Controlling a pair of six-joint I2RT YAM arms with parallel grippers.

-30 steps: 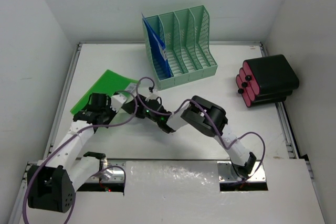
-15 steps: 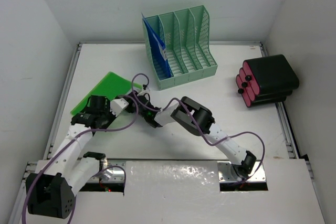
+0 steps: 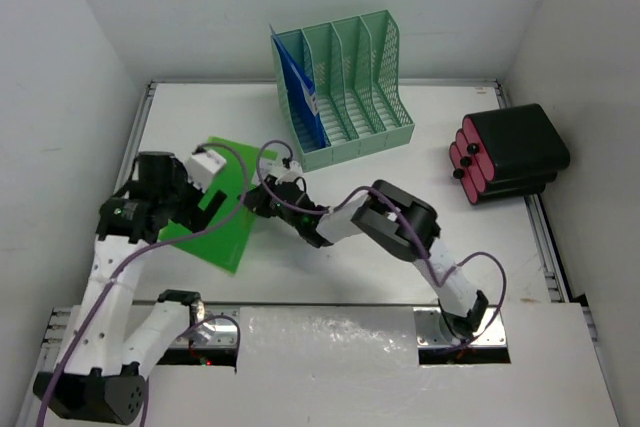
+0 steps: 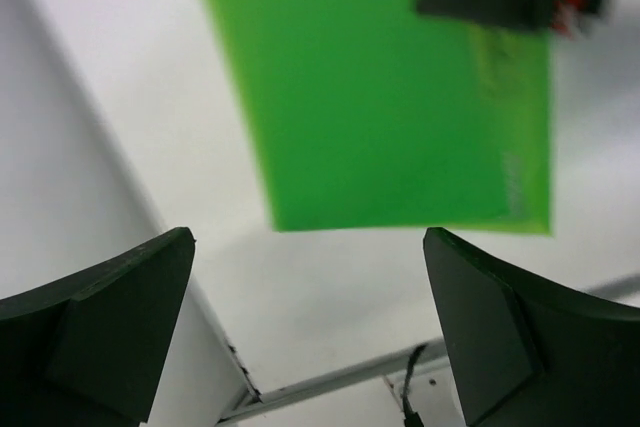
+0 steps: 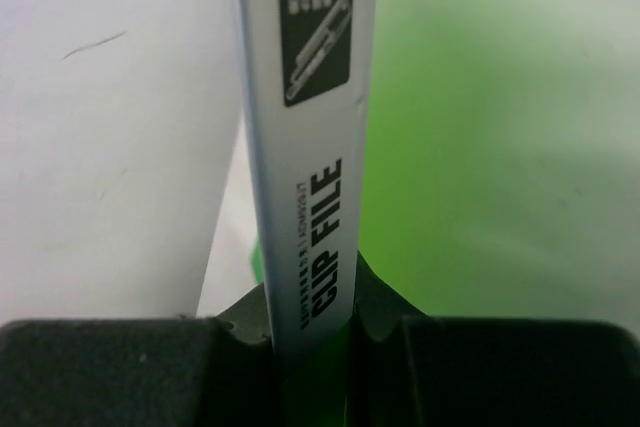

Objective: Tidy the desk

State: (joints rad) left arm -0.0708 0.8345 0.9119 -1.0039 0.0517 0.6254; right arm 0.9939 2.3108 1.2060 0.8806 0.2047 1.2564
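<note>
A green clip file (image 3: 215, 219) with a white spine (image 5: 310, 147) hangs tilted over the left part of the white desk (image 3: 400, 207). My right gripper (image 3: 262, 197) reaches left and is shut on that spine, and the wrist view shows the jaws (image 5: 315, 332) pinching it below the words "CLIP FILE". The green cover (image 5: 500, 147) fills that view's right side. My left gripper (image 3: 185, 197) hovers over the file's left part, open. In its wrist view its fingers (image 4: 100, 327) stand wide apart with nothing between them, the green file (image 4: 380, 97) lying beyond.
A mint-green mesh file rack (image 3: 345, 87) stands at the back centre with a blue folder (image 3: 300, 87) in its leftmost slot. A black case with red drawers (image 3: 505, 152) sits at the right edge. A silver rail (image 4: 330, 377) borders the desk by the left wall.
The left gripper has opened, let go of the green file and risen well above it. The right gripper has shut on the file's spine and now holds it alone, tilted.
</note>
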